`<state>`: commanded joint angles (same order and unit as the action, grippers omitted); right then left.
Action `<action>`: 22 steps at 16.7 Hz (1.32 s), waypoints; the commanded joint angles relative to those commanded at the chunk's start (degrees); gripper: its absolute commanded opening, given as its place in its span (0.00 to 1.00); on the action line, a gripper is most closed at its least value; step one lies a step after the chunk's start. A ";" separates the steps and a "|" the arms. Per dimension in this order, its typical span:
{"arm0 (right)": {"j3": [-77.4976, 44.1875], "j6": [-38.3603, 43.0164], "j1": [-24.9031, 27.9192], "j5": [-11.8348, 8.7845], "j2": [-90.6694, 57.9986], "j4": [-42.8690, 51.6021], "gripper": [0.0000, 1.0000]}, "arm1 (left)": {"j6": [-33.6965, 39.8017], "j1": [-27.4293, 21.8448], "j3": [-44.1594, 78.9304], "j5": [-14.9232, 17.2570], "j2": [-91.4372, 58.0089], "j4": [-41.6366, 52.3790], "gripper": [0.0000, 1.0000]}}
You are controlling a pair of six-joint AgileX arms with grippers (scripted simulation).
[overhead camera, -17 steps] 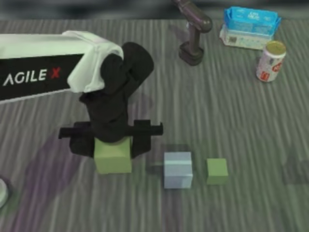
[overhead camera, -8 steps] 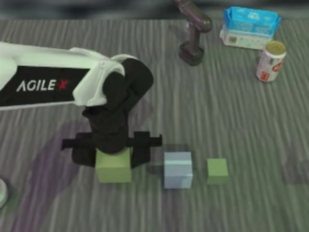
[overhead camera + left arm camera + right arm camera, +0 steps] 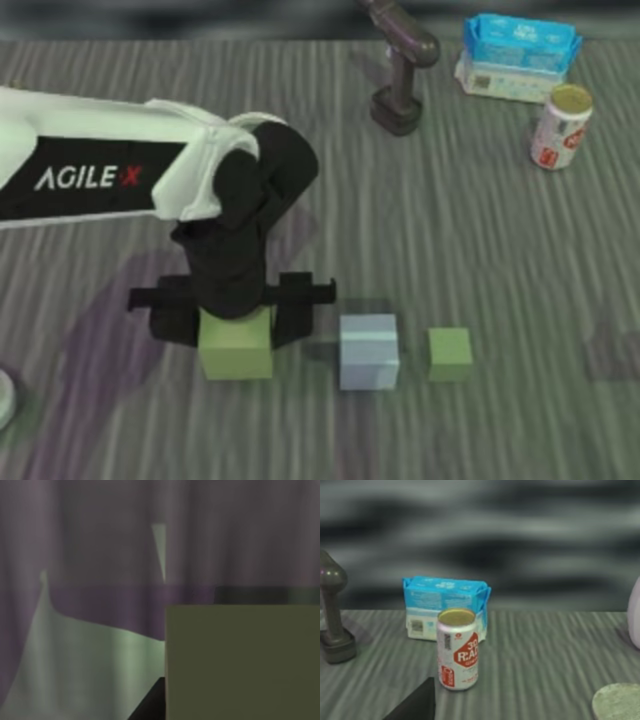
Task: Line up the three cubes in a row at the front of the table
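My left arm reaches in from the left of the grey wood-grain bench, wrist bent straight down, its tool clamping the large olive-green cube at the bench's front left. Just right sit the pale lavender-blue cube, then the small darker green cube, roughly in one row. Since half a second ago, nothing has visibly moved. My right tool is out of sight.

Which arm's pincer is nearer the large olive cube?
Left. The left pincer is down at the olive cube, a finger on either side. The right arm is absent from the top view; its wrist view faces the can, far from the cube.
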<state>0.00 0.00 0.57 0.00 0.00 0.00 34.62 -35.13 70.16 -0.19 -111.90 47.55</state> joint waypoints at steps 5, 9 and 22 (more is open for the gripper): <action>0.00 0.00 0.00 0.00 0.00 0.00 1.00 | 0.00 0.00 0.00 0.00 0.00 0.00 1.00; 0.00 0.00 0.00 0.00 0.00 0.00 1.00 | 0.00 0.00 0.00 0.00 0.00 0.00 1.00; 0.00 0.00 0.00 0.00 0.00 0.00 1.00 | 0.25 1.05 9.30 -0.03 5.44 14.78 1.00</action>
<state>0.00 0.00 0.57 0.00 0.00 0.00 34.87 -34.08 79.46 -0.22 -106.46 62.33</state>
